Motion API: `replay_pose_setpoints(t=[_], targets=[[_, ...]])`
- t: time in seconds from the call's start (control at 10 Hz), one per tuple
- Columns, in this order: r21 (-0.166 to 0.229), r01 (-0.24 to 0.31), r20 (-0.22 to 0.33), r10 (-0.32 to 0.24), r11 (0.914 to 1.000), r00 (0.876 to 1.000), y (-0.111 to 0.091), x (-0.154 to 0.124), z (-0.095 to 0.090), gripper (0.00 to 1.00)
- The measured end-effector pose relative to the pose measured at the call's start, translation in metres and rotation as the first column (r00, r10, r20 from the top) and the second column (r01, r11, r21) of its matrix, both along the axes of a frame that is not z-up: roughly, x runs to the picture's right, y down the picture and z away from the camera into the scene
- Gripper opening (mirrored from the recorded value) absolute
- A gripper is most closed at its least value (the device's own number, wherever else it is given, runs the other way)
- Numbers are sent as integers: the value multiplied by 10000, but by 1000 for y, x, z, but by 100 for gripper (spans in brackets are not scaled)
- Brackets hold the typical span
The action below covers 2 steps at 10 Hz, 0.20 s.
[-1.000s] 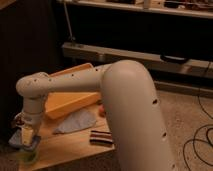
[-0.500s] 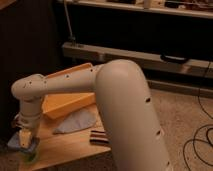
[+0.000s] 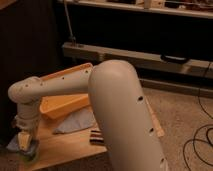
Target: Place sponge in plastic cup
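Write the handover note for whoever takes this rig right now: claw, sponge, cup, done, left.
Claw: at the near left corner of the wooden table, pointing down, directly over the plastic cup.
Sponge: blue-grey, at the claw, right above the cup's mouth.
Plastic cup: light green, upright at the table's left edge, partly hidden by the claw.
Also on the table: pale blue cloth, yellow tray, dark striped block.
Done: sponge carried to the cup.
Left: confirm the sponge is down inside the cup, then let go and lift clear.

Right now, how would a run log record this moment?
gripper: over plastic cup, table's left corner | sponge: at gripper, above cup | cloth: mid-table
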<state>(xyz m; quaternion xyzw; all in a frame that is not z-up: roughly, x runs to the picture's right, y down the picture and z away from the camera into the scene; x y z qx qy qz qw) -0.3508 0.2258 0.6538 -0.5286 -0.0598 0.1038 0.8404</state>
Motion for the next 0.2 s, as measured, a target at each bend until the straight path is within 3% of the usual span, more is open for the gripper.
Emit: replay_pose_setpoints(t=[0.2], targets=[[-26,142,-62,-142,9999,9999,5,0,2,0]])
